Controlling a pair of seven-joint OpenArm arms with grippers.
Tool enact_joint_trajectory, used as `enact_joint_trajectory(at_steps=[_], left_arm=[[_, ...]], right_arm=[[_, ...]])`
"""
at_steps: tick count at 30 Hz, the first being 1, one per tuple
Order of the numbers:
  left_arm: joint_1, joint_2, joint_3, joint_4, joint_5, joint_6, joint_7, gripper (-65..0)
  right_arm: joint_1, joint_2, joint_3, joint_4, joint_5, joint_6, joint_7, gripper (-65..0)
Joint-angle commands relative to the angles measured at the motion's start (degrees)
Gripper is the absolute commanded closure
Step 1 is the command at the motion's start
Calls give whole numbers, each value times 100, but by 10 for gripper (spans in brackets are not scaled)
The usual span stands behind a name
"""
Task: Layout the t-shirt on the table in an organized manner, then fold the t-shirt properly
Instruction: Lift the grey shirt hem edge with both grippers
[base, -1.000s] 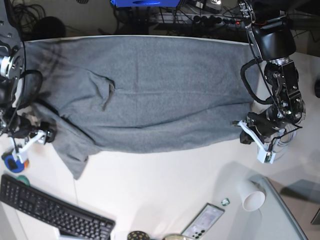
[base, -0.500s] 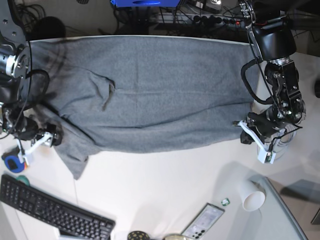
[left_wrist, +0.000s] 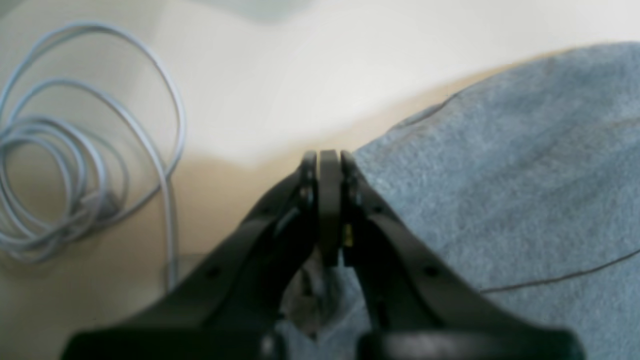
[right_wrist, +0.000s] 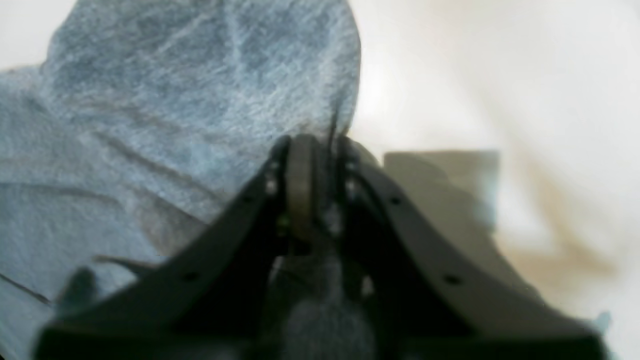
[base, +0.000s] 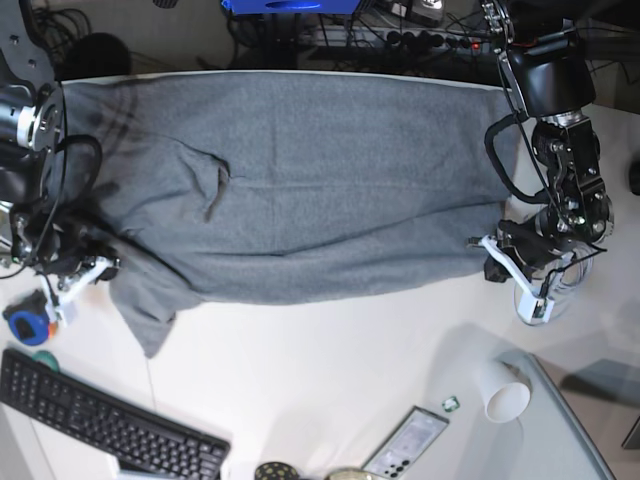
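Spanning the white table (base: 330, 370), the heather-grey t-shirt (base: 300, 180) is laid flat between both pincers. Its hem corner is clamped in the closed left gripper (left_wrist: 327, 165), a coiled cable (left_wrist: 75, 150) lying to that pincer's left. Sleeve-end fabric is pinched in the closed right gripper (right_wrist: 312, 145).

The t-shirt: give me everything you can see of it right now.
The t-shirt is plain heather-grey, soft knit, spread lengthwise across the white table, mostly flat, with a small pucker and a sleeve trailing toward the keyboard side. The left gripper is shut at one end's edge; the right gripper is shut on fabric at the other. Its far edge lies along the table's rim.
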Motion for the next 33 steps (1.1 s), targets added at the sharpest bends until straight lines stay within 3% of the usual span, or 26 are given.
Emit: enact_joint_trajectory(at_steps=[1, 18, 25, 33], left_arm=[[-120, -80, -14, 96, -77, 10, -102, 0], [-541, -168, 4, 175, -95, 10, -75, 0], [-814, -177, 488, 175, -77, 10, -102, 0], [-1227, -177, 593, 105, -69, 10, -102, 0]], right_arm=[[141, 96, 20, 231, 73, 39, 98, -6], [71, 96, -33, 1805, 55, 39, -403, -6], [-26, 87, -33, 2341, 55, 39, -500, -6], [-421, 79, 2, 3071, 55, 39, -500, -6]])
